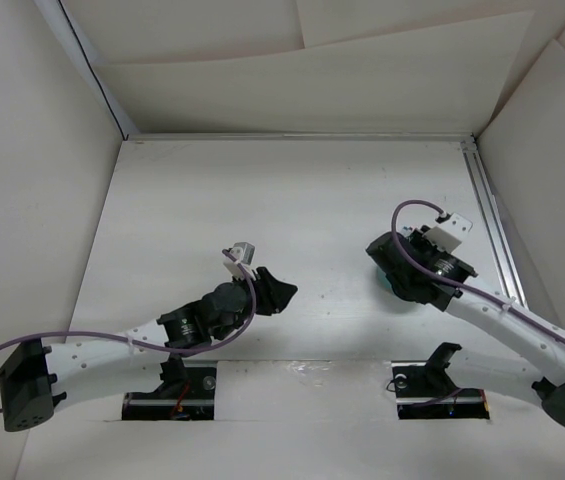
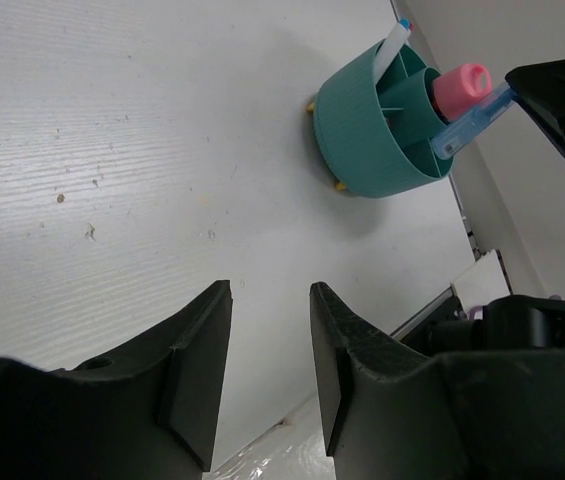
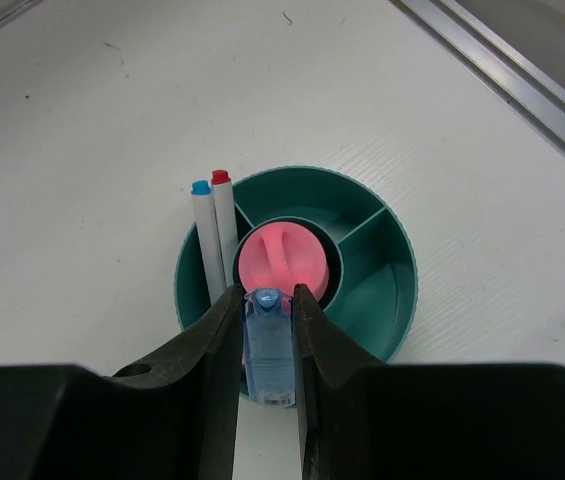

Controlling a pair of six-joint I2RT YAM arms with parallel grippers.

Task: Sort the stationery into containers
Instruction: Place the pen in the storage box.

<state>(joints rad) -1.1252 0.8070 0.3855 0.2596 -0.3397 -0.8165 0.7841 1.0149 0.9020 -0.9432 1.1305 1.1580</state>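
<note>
Black fingers of the right gripper point(image 3: 267, 335) pinch a translucent light blue plastic case point(image 3: 268, 355) between them, held over the near rim of the teal cup point(image 3: 387, 300), its tip just beside the pink piece point(image 3: 282, 258) that stands in the cup's round middle compartment. 2 white pens lean side by side in 1 outer compartment, the blue-capped pen point(image 3: 205, 240) against the red-capped pen point(image 3: 226, 230). Well apart, the left gripper point(image 2: 270, 300) hangs over the white table point(image 2: 112, 150), its jaws spread with nothing between them
</note>
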